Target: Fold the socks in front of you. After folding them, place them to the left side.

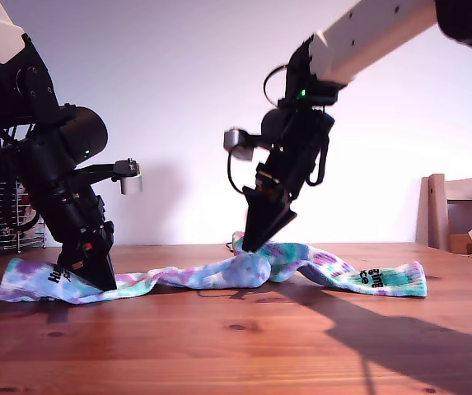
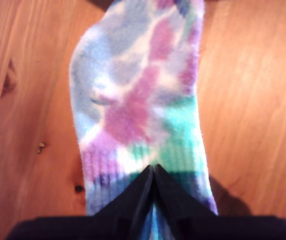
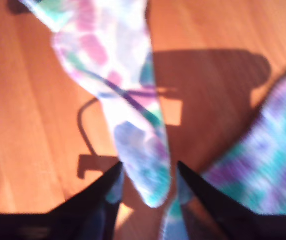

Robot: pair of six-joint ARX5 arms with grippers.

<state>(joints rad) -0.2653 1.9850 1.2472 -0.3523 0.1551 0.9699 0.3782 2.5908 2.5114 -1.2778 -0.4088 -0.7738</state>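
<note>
The socks (image 1: 219, 276) lay unfolded along the table (image 1: 236, 346). My first gripper (image 2: 154, 172) was clenched on one end; my second gripper (image 3: 147, 175) stood released astride the middle.

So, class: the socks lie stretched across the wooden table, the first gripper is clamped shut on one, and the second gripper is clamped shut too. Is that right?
Not quite. My second gripper is open, its jaws spread either side of the socks, as the second wrist view shows. My first gripper is indeed shut on a sock, and they do lie along the wooden table.

Socks (image 3: 133, 115) blurred; lettering (image 1: 369, 277) perhaps unreadable.
</note>
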